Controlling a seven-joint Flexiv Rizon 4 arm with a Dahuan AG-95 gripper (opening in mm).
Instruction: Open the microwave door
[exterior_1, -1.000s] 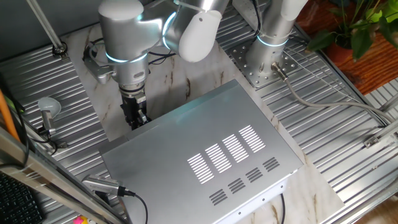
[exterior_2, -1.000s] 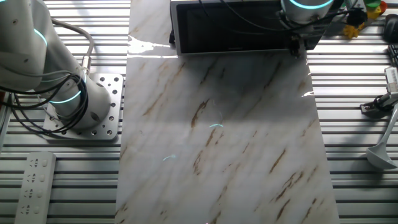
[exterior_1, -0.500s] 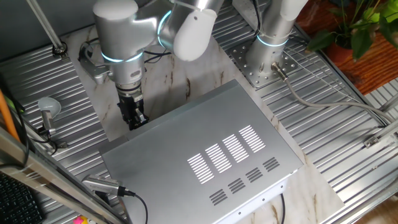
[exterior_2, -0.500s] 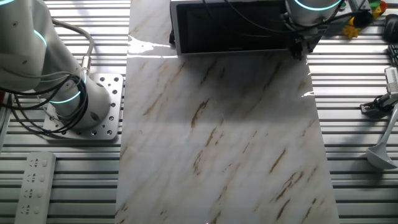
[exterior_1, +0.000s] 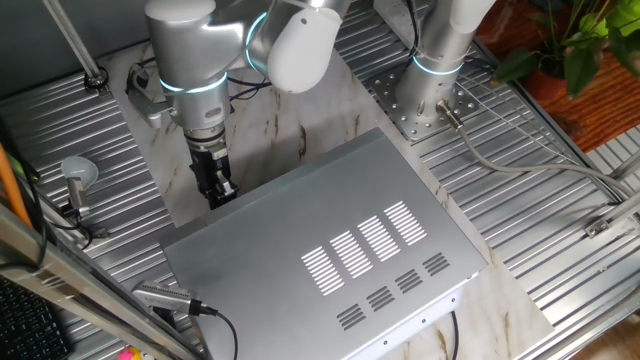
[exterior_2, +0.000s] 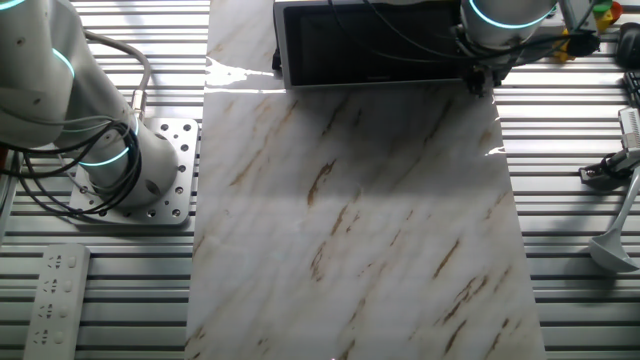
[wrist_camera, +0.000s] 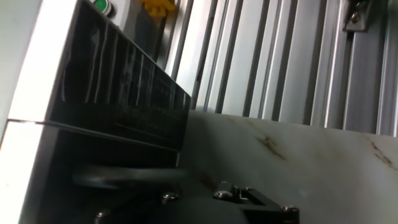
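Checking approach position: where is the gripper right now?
In one fixed view the gripper hangs low at the microwave's front left corner; in the other fixed view it sits at the right end of the black door, above the marble board.

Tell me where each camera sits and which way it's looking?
One fixed view: high behind the microwave, looking down on its slotted top; arm and gripper show.
The other fixed view: overhead, opposite side, facing the microwave door; arm base shows.
Hand view: low by the door's corner; fingers unclear.
Both fixed views share the microwave and marble board.
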